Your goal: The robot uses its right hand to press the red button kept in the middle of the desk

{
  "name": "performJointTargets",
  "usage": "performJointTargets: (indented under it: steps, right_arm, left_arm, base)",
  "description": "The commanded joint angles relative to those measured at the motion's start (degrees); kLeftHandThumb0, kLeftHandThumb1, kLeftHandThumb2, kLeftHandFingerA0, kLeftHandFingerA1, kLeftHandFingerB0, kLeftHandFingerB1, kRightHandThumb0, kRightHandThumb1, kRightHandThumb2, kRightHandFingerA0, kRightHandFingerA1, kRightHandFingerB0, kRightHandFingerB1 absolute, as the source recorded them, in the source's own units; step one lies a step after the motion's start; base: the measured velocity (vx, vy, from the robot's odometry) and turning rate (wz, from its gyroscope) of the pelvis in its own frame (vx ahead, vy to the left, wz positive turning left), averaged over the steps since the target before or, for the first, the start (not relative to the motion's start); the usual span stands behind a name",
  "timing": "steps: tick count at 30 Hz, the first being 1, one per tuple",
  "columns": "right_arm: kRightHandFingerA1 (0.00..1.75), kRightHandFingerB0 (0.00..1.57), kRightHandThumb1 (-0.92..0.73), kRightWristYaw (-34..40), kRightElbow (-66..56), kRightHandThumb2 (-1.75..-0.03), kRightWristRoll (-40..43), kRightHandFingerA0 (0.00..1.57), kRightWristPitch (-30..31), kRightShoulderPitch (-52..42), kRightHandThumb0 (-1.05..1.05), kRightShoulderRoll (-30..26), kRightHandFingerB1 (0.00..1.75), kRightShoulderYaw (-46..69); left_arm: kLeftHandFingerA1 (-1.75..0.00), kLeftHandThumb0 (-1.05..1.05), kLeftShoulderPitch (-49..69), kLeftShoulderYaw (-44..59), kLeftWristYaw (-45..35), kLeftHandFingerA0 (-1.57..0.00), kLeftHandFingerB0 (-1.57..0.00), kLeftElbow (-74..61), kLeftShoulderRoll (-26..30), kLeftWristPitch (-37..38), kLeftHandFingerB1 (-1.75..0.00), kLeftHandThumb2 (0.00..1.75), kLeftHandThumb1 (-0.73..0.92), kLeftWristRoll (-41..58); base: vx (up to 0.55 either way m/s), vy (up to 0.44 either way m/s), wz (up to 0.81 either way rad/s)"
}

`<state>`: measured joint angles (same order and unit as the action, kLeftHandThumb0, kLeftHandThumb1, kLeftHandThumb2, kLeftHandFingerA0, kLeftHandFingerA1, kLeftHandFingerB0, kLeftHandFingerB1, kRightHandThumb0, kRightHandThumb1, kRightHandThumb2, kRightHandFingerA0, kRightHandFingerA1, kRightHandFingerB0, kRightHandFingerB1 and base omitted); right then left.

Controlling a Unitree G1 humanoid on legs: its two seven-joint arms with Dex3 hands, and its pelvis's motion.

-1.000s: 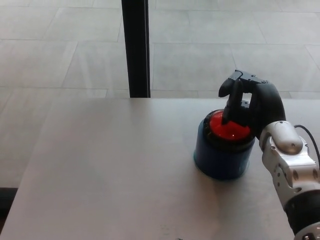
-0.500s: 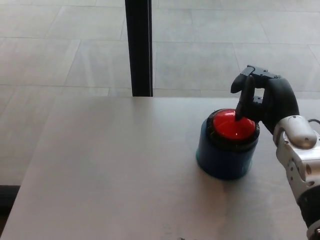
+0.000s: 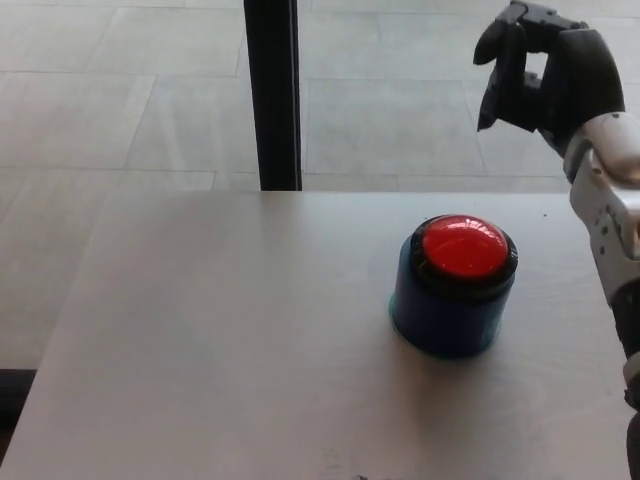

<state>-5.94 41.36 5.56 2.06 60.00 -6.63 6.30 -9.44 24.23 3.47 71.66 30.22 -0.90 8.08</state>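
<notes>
The red button sits as a domed cap in a black ring on top of a round dark blue housing, which stands upright on the pale grey desk, a little right of the desk's middle and toward its far edge. The housing holds only the button; nothing else lies on it or in it. No label, brand or writing can be read on the button, the housing or the desk.

The right hand hangs in the air in the upper right of the head view, well above the button and apart from it, touching nothing. It grips nothing; its fingers point downward and are curled toward the palm with a small gap showing between them. The silver forearm runs down the right edge of the picture.

Behind the desk, a black vertical post rises from the far edge, with grey floor tiles beyond.
</notes>
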Motion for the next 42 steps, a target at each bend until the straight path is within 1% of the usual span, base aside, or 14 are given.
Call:
performJointTargets:
  steps: [1, 4, 11, 13, 15, 21, 25, 28, 30, 32, 35, 38, 40, 42]
  right_arm:
    - [1.75, 0.8, -0.43, -2.8, -3.9, -1.45, 1.1, 0.95, 1.2, 1.6, -0.1, -2.4, 1.61, 0.6]
    - [1.75, 0.83, -0.46, -3.9, -5.9, -1.41, 0.8, 0.94, 2.2, 1.8, -0.1, -7.3, 1.58, 2.0]
    - [1.75, 0.78, -0.49, -5.5, -3.3, -1.29, 4.3, 0.88, 4.6, 1.2, -0.09, -20.4, 1.57, 10.8]
    - [1.75, 0.79, -0.51, -6.1, -1.7, -1.27, 4.7, 0.91, 3.2, -0.6, -0.1, -25.9, 1.56, 14.3]
    - [1.75, 0.79, -0.5, -6.5, -0.7, -1.24, 4.2, 0.91, 1.3, -2.4, -0.12, -29.3, 1.58, 16.0]
    - [1.75, 0.88, -0.45, -5.3, -0.8, -1.3, 2.8, 1.03, -3.9, -12.6, -0.17, -37.3, 1.43, 20.8]
    - [1.68, 0.91, -0.46, -0.8, -1.2, -1.28, -2.3, 1.08, -11.2, -21.4, -0.21, -41.0, 1.39, 21.3]
    - [1.66, 0.92, -0.56, 0.5, -2.9, -1.07, 0.1, 1.02, -12.2, -29.7, -0.32, -40.9, 1.3, 26.8]
    - [1.63, 0.92, -0.45, 2.4, -6.5, -1.21, 0.2, 0.99, -9.9, -34.8, -0.36, -40.1, 1.32, 29.5]
    - [1.35, 1.04, -0.43, 5.3, -8.4, -1.2, 1.0, 1.31, -10.2, -40.4, -0.44, -37.2, 1.14, 33.2]
    - [1.53, 1.06, -0.36, 6.8, -9.2, -1.26, 2.7, 1.16, -9.2, -44.4, -0.51, -34.4, 1.15, 36.3]
    - [1.39, 0.91, -0.48, 12.5, -7.4, -1.11, 3.1, 1.37, -7.7, -51.1, -0.53, -29.4, 0.88, 40.6]
    - [1.66, 0.91, -0.59, 14.8, -8.6, -0.86, 2.7, 1.11, -6.5, -53.1, -0.53, -27.4, 0.78, 41.7]
    - [1.37, 0.86, -0.64, 19.5, -3.2, -0.86, 1.0, 1.16, -10.1, -54.3, -0.49, -25.8, 0.63, 41.9]
  left_arm:
    - [-1.18, -0.57, 0.9, 0.8, -0.7, -0.44, -0.32, 0.5, 0.3, 1.1, -0.96, 1.1, 0.92, 1.1]
    - [-1.02, -0.57, 1.1, 0.5, -0.1, -0.59, -0.4, 0.2, 0.5, 0.9, -0.85, 1.15, 0.92, 0.7]
    - [-1.2, -0.56, 1.5, 0.2, 0.2, -0.51, -0.38, 0.1, 0.8, 0.9, -1.01, 1.1, 0.92, 0.2]
    - [-0.98, -0.54, 1.8, 0.6, 0.0, -0.56, -0.38, -0.2, 0.7, 0.7, -0.82, 1.16, 0.92, 0.7]
    - [-1.18, -0.53, 1.9, 0.3, 0.5, -0.51, -0.36, -0.2, 0.7, 1.1, -0.96, 1.12, 0.92, 0.3]
    - [-1.02, -0.55, 2.6, 0.2, 0.1, -0.61, -0.42, -0.2, 0.9, 1.3, -0.85, 1.15, 0.92, 0.3]
    - [-1.18, -0.55, 2.5, 0.6, 0.6, -0.49, -0.35, -0.1, 0.9, 0.6, -0.96, 1.09, 0.92, 0.6]
    - [-1.19, -0.55, 2.6, 0.8, 0.6, -0.48, -0.36, 0.1, 0.8, 0.8, -0.99, 1.1, 0.92, 0.8]
    - [-1.19, -0.56, 2.7, 0.6, 0.5, -0.48, -0.35, 0.3, 0.8, 1.2, -0.98, 1.1, 0.92, 0.5]
    - [-1.17, -0.56, 2.9, 0.4, 0.6, -0.48, -0.37, 0.2, 0.7, 1.4, -0.96, 1.09, 0.92, 0.2]
    - [-1.18, -0.55, 2.6, 0.6, 0.8, -0.48, -0.35, 0.2, 0.6, 0.8, -0.96, 1.06, 0.92, 0.4]
    - [-1.0, -0.54, 2.4, 0.7, 0.0, -0.57, -0.39, 0.5, 0.7, 0.8, -0.83, 1.13, 0.92, 0.6]
    - [-1.21, -0.56, 2.3, 0.8, 0.6, -0.49, -0.34, 0.2, 0.6, 0.7, -0.97, 1.09, 0.92, 0.7]
    - [-1.22, -0.55, 2.8, 0.7, 0.8, -0.5, -0.37, -0.1, 0.5, 1.7, -1.0, 1.11, 0.92, 0.5]
  base:
    - [0.0, 0.0, 0.0]
    - [0.0, 0.0, 0.0]
    - [0.0, 0.0, 0.0]
    - [0.0, 0.0, 0.0]
    - [0.0, 0.0, 0.0]
    - [0.0, 0.0, 0.0]
    - [0.0, 0.0, 0.0]
    - [0.0, 0.0, 0.0]
    - [0.0, 0.0, 0.0]
    - [0.0, 0.0, 0.0]
    - [0.0, 0.0, 0.0]
    - [0.0, 0.0, 0.0]
    - [0.0, 0.0, 0.0]
    - [0.0, 0.0, 0.0]
